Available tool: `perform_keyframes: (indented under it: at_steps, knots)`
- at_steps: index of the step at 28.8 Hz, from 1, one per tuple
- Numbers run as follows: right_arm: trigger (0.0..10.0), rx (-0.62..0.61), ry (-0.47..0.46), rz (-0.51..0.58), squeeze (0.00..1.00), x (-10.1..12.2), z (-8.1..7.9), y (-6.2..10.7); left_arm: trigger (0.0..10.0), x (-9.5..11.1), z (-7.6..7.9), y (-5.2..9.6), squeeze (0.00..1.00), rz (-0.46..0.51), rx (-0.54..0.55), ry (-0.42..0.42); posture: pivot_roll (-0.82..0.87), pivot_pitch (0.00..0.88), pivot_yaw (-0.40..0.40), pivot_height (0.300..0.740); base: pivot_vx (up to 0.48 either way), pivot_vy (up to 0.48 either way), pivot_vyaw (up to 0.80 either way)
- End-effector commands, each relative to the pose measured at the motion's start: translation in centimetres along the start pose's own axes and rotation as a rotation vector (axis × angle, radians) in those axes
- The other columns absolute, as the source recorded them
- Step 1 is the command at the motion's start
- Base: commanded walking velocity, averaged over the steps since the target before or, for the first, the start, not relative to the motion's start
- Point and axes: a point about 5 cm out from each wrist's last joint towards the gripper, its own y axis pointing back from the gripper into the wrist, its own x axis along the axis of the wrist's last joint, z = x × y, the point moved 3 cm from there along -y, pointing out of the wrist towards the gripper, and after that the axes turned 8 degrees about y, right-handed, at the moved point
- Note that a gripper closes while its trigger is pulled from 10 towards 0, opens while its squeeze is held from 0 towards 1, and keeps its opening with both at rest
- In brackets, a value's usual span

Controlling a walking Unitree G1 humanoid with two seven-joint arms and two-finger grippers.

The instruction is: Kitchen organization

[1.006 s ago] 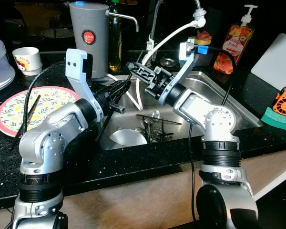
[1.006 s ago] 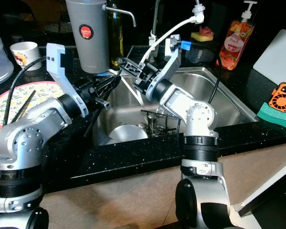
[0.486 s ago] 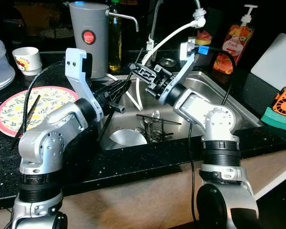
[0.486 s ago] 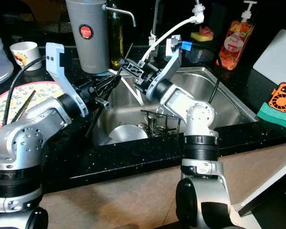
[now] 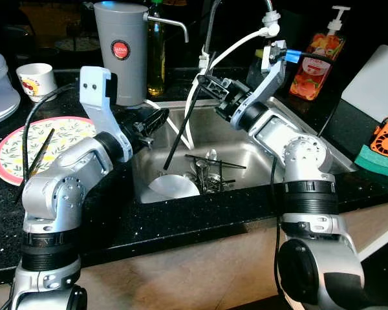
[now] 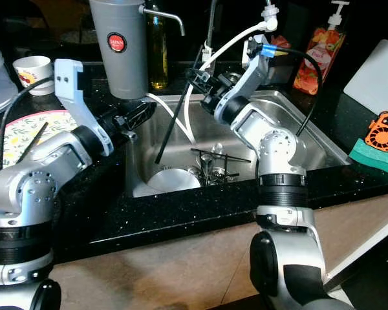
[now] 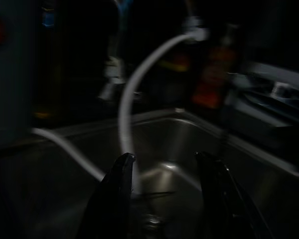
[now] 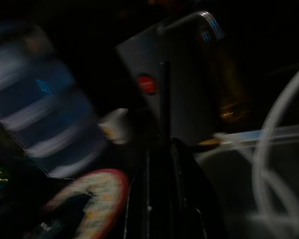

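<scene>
At the far left of the black table (image 5: 181,226) lies a flowered plate (image 5: 26,145) with a single dark chopstick (image 5: 37,154) resting across it. This looks like the collecting spot for utensils fished from the sink, though that is a judgement. Behind it stand a small white cup (image 5: 37,81) and a tall grey canister (image 5: 121,51).

The left gripper (image 5: 156,119) hangs at the sink's left rim, pointing inward over the basin. In its wrist view the two black fingers (image 7: 118,199) stand apart with nothing between them, so it is free, probably waiting to receive or steady something.

Over the steel sink (image 5: 291,139), the right gripper (image 5: 210,84) is closed on the upper end of a long black chopstick (image 5: 180,132). The stick slants down toward the left with its lower tip near a white bowl (image 5: 173,186) on the sink floor. Holding it by the top keeps the gripper clear of the wet dishes. Beside the bowl sits a tangle of cutlery (image 5: 210,173) with another thin stick across it. A white hose (image 5: 220,58) arcs from the tap into the basin.

Further right stand a soap dispenser (image 5: 317,55), a white cutting board (image 5: 375,81) and an orange gadget (image 5: 385,137) on a green cloth (image 5: 378,161).
</scene>
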Motion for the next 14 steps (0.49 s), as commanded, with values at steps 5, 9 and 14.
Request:
perform_keyframes:
  at_steps: [5,9,14]
  knots:
    - [0.0,-0.119,0.385,-0.026,0.00,-2.0,1.3,-0.1,10.0,-1.5,0.7,0.2,0.00,-0.127,-0.053,-0.107,-0.03,0.096,-0.051,0.740,0.000,0.000,0.00]
    - [0.0,-0.138,0.500,-0.038,0.00,-3.8,1.5,0.1,10.0,-3.7,3.1,0.9,0.00,-0.254,-0.211,-0.172,-0.03,0.098,-0.050,0.740,0.000,0.000,0.00]
    - [0.0,-0.165,0.492,-0.016,0.00,-5.5,2.1,0.4,10.0,-4.5,3.2,0.8,0.00,-0.287,-0.185,-0.137,-0.03,0.096,-0.052,0.740,0.000,0.000,0.00]
